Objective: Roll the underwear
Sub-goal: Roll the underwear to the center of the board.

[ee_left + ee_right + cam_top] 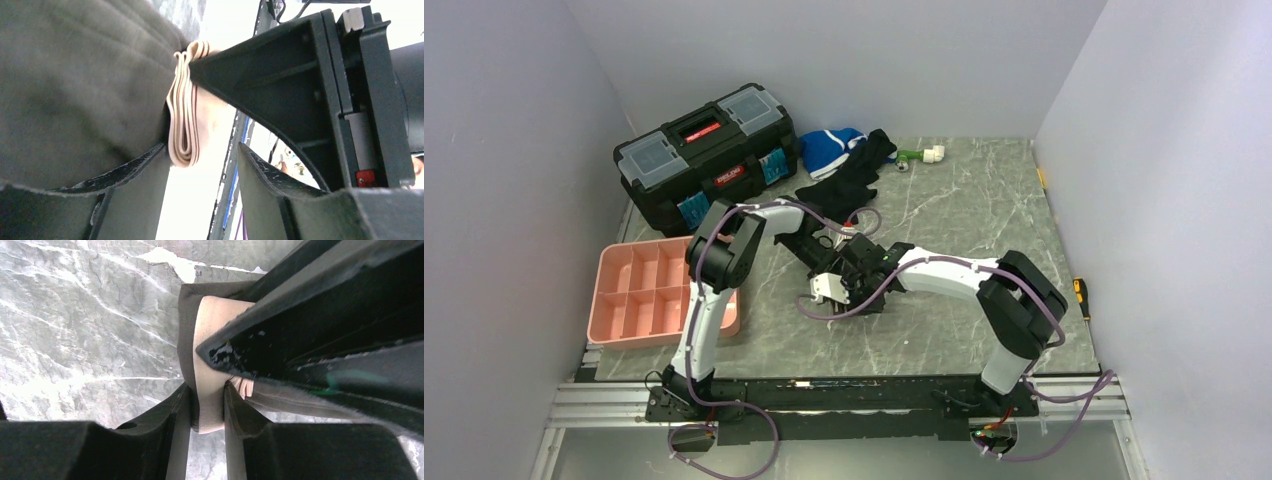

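I have two arms working, the left arm (709, 310) and the right arm (954, 272). Both reach to the same spot near the middle of the surface (964, 210), where their ends crowd together. The one pair of underwear (75, 90) sits between them, almost wholly hidden from above.

Through the left wrist camera I see its grey-brown cloth bunched on the left and the beige waistband (184, 120) folded into several layers. The left jaws stand well apart. The folded end of the band hangs in the gap against one finger (135, 172), with light showing between it and the other finger, so they are not clamping it.

The right jaws are nearly closed. The right wrist camera shows the band filling the narrow gap between the two fingers (165, 415), pinched there over the marbled grey top. A black finger of the other arm lies across the band just beyond that pinch.

Elsewhere I count:
- one black toolbox (704, 155) at the far left
- one pink tray (614, 300) with compartments at the near left, partly behind the left arm
- two more pieces of clothing on the far side, a blue and white garment (829, 150) and a black garment (849, 182), touching each other
- one small green and white thing (921, 155) just right of them
- one small yellow and black thing (1079, 293) at the right edge
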